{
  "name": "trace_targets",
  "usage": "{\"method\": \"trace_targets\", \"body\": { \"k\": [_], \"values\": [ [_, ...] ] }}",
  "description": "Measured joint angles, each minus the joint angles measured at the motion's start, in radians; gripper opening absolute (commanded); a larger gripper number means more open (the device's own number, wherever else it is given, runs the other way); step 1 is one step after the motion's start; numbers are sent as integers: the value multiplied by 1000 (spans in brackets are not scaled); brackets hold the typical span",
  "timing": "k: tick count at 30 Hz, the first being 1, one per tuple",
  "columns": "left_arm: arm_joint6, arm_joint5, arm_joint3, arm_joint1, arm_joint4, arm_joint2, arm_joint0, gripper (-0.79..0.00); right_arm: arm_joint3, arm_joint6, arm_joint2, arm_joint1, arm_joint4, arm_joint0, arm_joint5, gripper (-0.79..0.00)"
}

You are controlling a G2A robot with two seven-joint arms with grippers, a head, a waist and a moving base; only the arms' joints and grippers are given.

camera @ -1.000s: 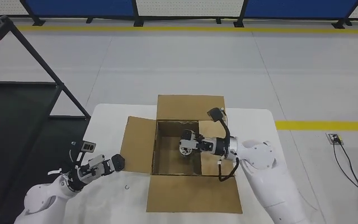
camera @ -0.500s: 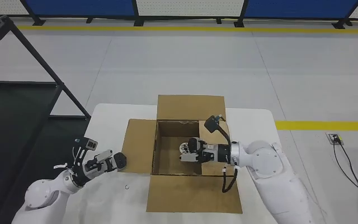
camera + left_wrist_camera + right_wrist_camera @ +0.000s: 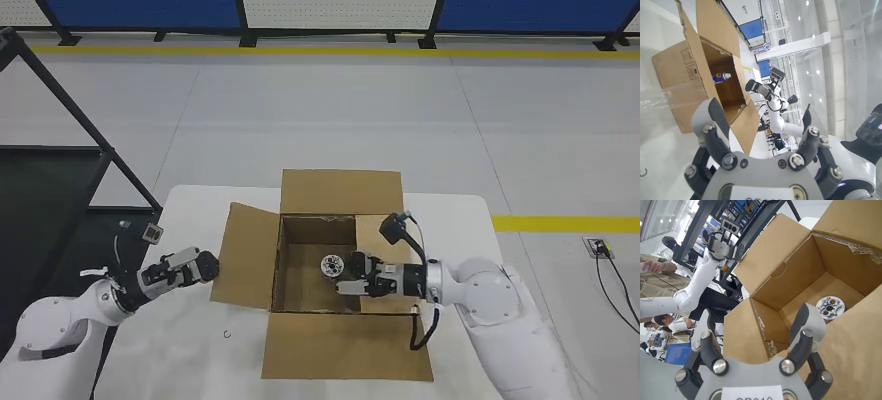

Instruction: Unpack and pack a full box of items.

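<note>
**Box contents: metal disc ready for removal, both grippers empty**

An open cardboard box point(image 3: 340, 190) is found standing on the white table point(image 3: 200, 225), with its flaps folded outward. A round metal disc point(image 3: 830, 310), pierced by several holes, is seen lying flat on the box floor. A blue spray can point(image 3: 720, 77) with a white cap is also noted inside the box. Whether it stands or leans cannot be determined.

The right gripper point(image 3: 757, 313) is held over the right wall of the box, near the disc, with its fingers spread apart and nothing between them. The left gripper point(image 3: 761, 108) is positioned outside the box, just beside the outer edge of the left flap. It is likewise spread and empty, and contact with the flap cannot be confirmed.

Handling assessment:
- **Disc:** It is judged rigid, fairly heavy for its size and smooth, so slippage is to be expected. A hold across the rim, on opposite edges, is advised, since the flat face offers little purchase.
- **Can:** It is judged light, hard and round, and is best taken across its body.
- **Box walls:** The cardboard is thin and is likely to yield if pushed.
</note>
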Motion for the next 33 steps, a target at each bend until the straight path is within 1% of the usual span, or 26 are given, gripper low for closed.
{"method": "trace_targets", "body": {
  "k": [6,10,14,17,20,23,27,30,33],
  "values": [
    [4,52,-139,11,32,-31,1,0,12,-3,11,13,22,-12,-28,0],
    [3,105,-222,18,35,-42,-21,0,17,-12,30,23,45,-27,-57,0],
    [-1,175,-291,23,46,-23,-82,0,13,-31,65,35,80,-58,-104,0],
    [10,232,-308,22,79,38,-151,0,9,-50,104,46,114,-92,-149,0],
    [34,271,-281,12,99,141,-231,0,5,-70,152,59,155,-137,-194,0],
    [68,281,-221,-4,120,262,-311,0,1,-86,205,72,196,-186,-233,0],
    [110,267,-115,-39,91,427,-411,0,-9,-91,270,90,247,-252,-269,0],
    [135,247,-36,-68,67,530,-487,0,-18,-96,300,101,273,-285,-277,0],
    [145,221,42,-99,23,615,-553,0,-28,-103,312,111,289,-308,-283,0]
  ]
}}
